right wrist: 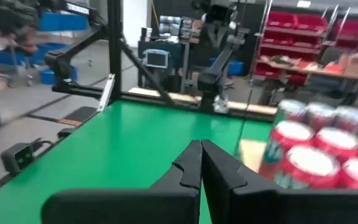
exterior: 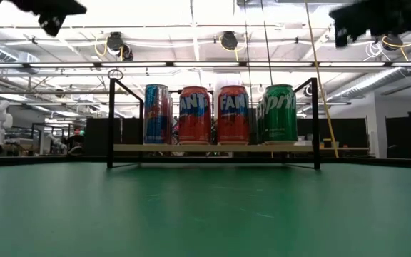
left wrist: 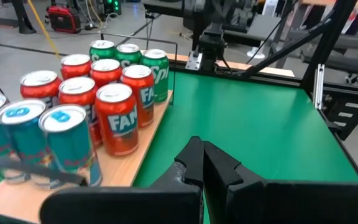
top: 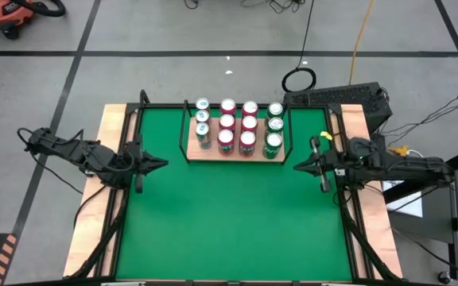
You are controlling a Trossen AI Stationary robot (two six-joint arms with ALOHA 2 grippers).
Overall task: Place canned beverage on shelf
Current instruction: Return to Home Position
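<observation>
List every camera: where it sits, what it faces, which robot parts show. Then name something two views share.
High view: overhead, straight down on the green mat; both arms, left gripper and right gripper shut.
Low view: mat height, level toward the shelf front; dark arm parts at top corners.
Left wrist view: on that arm's wrist, facing the right arm; own fingers.
Right wrist view: likewise, facing the left arm; own fingers.
Shared: both wrist views show the red cans.
</observation>
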